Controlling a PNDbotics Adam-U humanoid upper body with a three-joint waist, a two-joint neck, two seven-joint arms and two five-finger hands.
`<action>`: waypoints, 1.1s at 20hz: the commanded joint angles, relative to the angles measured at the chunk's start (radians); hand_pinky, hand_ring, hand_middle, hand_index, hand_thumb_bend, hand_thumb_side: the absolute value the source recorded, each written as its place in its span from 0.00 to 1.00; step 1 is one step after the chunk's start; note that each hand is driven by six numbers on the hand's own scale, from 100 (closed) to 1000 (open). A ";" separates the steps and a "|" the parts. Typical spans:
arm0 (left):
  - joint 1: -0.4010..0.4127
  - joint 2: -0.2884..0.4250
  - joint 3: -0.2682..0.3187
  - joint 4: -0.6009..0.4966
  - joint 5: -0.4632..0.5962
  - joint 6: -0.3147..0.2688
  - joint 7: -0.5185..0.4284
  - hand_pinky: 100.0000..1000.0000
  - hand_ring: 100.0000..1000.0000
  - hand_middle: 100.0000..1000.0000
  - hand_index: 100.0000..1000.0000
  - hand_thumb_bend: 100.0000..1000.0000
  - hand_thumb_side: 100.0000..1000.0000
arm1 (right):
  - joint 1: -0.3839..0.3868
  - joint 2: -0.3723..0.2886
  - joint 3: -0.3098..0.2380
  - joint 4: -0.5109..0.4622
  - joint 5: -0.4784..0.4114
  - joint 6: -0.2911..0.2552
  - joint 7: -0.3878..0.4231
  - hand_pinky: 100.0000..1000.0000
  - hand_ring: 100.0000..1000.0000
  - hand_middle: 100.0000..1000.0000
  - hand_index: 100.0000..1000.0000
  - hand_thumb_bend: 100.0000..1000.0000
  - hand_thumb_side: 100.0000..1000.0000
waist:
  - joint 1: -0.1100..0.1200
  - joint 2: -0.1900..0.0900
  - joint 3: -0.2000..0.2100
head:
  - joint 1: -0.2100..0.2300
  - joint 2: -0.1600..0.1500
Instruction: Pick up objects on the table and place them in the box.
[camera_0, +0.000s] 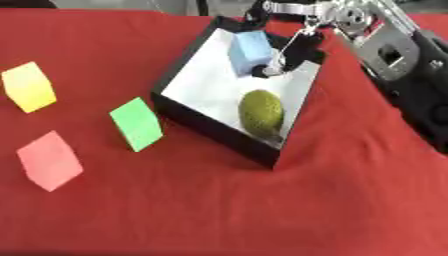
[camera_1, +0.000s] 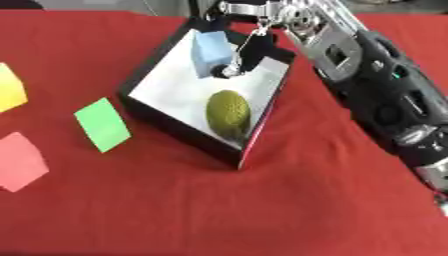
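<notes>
The right arm (camera_1: 385, 100), at the right of the frame, has bulky black segments and a silver bracket with a square cutout; the hand (camera_1: 262, 20) shows thin silver linkages.

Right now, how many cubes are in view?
4: blue cube in the box under the right hand; green cube, yellow cube, pink cube on the cloth, left of it.

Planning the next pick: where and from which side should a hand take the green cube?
Probably from above, fingers on two opposite flat faces of the green cube. It stands apart on the red cloth, left of the box, so the sides look reachable.
</notes>
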 joint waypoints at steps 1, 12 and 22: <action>-0.006 0.021 0.002 -0.007 0.003 0.003 -0.005 0.68 0.73 0.70 0.76 0.33 0.60 | -0.011 -0.017 -0.027 0.005 0.013 -0.031 0.003 0.89 0.96 0.87 0.95 0.43 0.28 | 0.006 -0.019 -0.003 | 0.006 -0.001; -0.008 0.104 -0.001 -0.001 -0.026 0.022 -0.013 0.68 0.73 0.70 0.76 0.32 0.59 | 0.195 -0.241 -0.233 -0.290 -0.526 0.197 -0.262 0.88 0.92 0.79 0.88 0.00 0.29 | -0.003 -0.017 -0.024 | 0.040 0.004; -0.141 0.616 -0.212 0.021 -0.169 0.362 -0.496 0.78 0.78 0.75 0.84 0.46 0.47 | 0.524 -0.353 -0.410 -0.529 -0.788 0.245 -0.527 0.88 0.91 0.78 0.87 0.00 0.32 | 0.007 -0.015 -0.034 | 0.050 0.006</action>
